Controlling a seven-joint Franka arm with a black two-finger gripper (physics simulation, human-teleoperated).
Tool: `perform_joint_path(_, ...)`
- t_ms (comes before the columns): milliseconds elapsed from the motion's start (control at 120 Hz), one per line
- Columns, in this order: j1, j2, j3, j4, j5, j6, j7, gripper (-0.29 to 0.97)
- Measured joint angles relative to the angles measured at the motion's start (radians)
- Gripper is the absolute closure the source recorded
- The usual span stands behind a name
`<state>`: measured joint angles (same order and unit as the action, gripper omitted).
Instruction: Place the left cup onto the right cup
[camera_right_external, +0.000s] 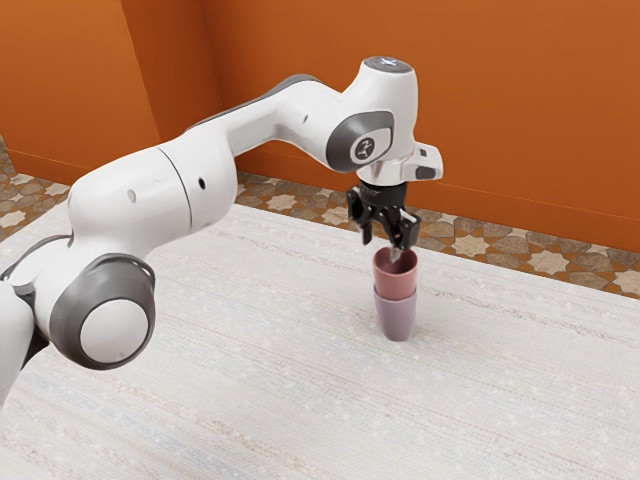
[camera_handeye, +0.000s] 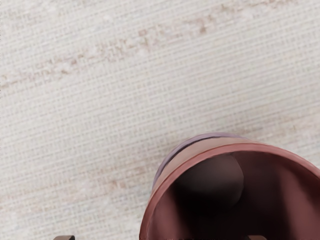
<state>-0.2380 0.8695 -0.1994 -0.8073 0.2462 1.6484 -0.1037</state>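
A reddish-brown cup (camera_right_external: 395, 272) sits upright, nested in a mauve cup (camera_right_external: 395, 318) on the pale table (camera_right_external: 250, 340). My gripper (camera_right_external: 383, 243) hovers just over the top cup's rim. Its fingers are spread open, one outside the rim on the exterior view's left and the other over the cup's mouth. In the wrist view the reddish-brown cup (camera_handeye: 240, 200) lies right under my hand, with its hollow inside showing. A sliver of the mauve cup (camera_handeye: 175, 152) peeks out from behind its rim.
The table has a light woven surface (camera_handeye: 100, 100) all around the stacked cups. An orange wall (camera_right_external: 500, 100) and a patterned tile floor (camera_right_external: 520, 245) lie behind the table's far edge.
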Motion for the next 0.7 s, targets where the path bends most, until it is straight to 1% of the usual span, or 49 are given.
perform_joint_path(158,0.0,-0.003,0.0,0.0,-0.003,-0.001,-0.001,0.09)
perform_joint_path(375,-0.003,-0.023,-0.001,-0.006,-0.008,-0.005,-0.002,0.03)
perform_joint_path(542,-0.008,-0.085,0.0,-0.031,-0.017,-0.011,-0.004,0.02)
perform_joint_path(700,-0.012,-0.182,0.006,-0.126,-0.031,-0.013,-0.005,0.01)
